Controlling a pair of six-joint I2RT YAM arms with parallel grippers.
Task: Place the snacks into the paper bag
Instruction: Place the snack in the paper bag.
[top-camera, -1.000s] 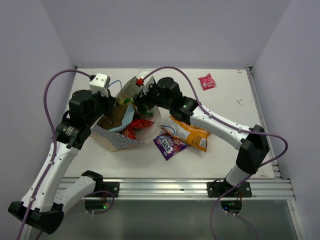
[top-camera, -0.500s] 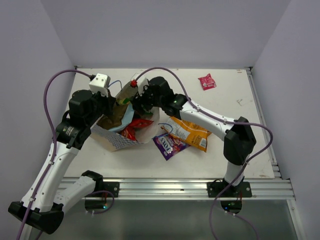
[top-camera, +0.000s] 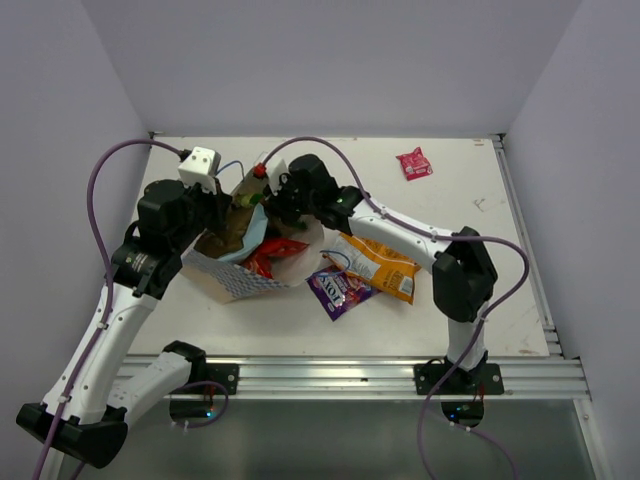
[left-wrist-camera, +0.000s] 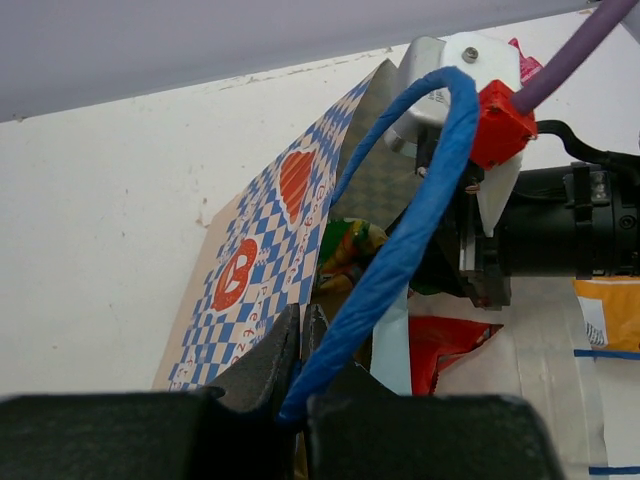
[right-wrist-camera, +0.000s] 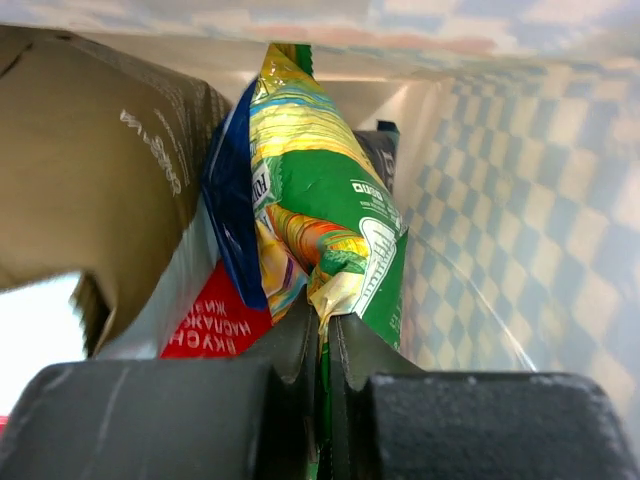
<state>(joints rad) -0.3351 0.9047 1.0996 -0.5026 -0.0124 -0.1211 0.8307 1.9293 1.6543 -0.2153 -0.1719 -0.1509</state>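
The right gripper, clamped shut on a green pack whose length points to 12 o'clock into the paper bag, reaches from 3 o'clock while the left gripper pinches the bag's handle.

1. The paper bag is partly covered by both arms at center left of the top view.
2. The red packet at lower left of the right wrist view is mostly hidden behind the blue and brown packets.
3. The orange bag is cut off by the right edge of the left wrist view.
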